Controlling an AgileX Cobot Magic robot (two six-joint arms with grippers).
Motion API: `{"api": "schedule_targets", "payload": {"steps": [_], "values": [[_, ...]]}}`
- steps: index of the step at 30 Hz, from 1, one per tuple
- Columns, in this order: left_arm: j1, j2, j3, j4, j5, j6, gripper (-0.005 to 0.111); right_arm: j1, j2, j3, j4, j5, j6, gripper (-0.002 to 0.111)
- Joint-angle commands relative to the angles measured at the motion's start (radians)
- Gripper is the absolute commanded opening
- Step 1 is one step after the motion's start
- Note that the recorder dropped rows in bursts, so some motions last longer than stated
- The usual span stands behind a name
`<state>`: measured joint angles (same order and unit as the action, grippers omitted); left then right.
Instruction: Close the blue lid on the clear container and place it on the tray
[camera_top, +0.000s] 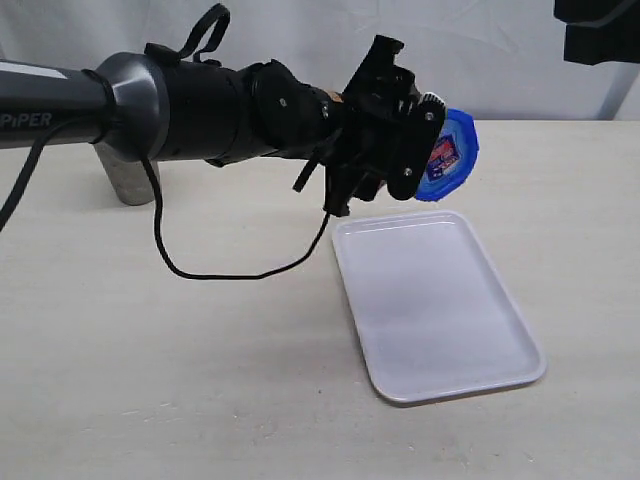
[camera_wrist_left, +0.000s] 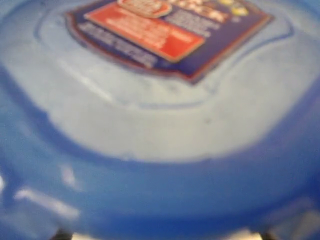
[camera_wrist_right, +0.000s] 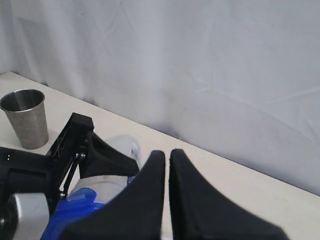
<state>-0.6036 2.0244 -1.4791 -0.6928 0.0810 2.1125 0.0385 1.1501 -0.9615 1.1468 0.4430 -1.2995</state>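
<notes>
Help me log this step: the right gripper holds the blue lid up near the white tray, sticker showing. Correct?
No: the left gripper holds the blue lid up near the white tray, sticker showing. The exterior view shows that arm coming from the left.

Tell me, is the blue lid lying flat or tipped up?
Tipped up: the left gripper holds the blue lid on its edge, in the air.
</notes>
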Motion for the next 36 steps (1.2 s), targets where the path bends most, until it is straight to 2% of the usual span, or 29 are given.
{"api": "schedule_targets", "payload": {"steps": [1, 7, 12, 16, 23, 36], "values": [[-0.005, -0.009, 0.000, -0.419, 0.178, 0.000, 0.000, -0.003, -0.006, -0.002, -0.008, 0.006, 0.034, 0.004], [-0.001, 0.009, 0.000, -0.825, 0.432, -0.002, 0.000, -0.003, -0.006, -0.002, -0.008, 0.007, 0.110, 0.004], [-0.001, 0.083, 0.000, -1.052, 0.619, -0.008, 0.000, -0.003, -0.006, -0.002, -0.008, -0.022, 0.168, 0.004], [-0.001, 0.147, 0.000, -1.052, 0.672, -0.008, 0.000, -0.003, -0.006, -0.002, -0.013, -0.024, 0.195, 0.004], [0.021, 0.163, 0.000, -1.052, 0.580, 0.011, 0.000, -0.003, -0.001, -0.002, -0.057, 0.010, 0.246, 0.004], [0.072, 0.227, 0.000, -1.052, 0.582, 0.030, 0.000, -0.003, 0.035, -0.002, -0.062, 0.077, 0.243, 0.004]]}}
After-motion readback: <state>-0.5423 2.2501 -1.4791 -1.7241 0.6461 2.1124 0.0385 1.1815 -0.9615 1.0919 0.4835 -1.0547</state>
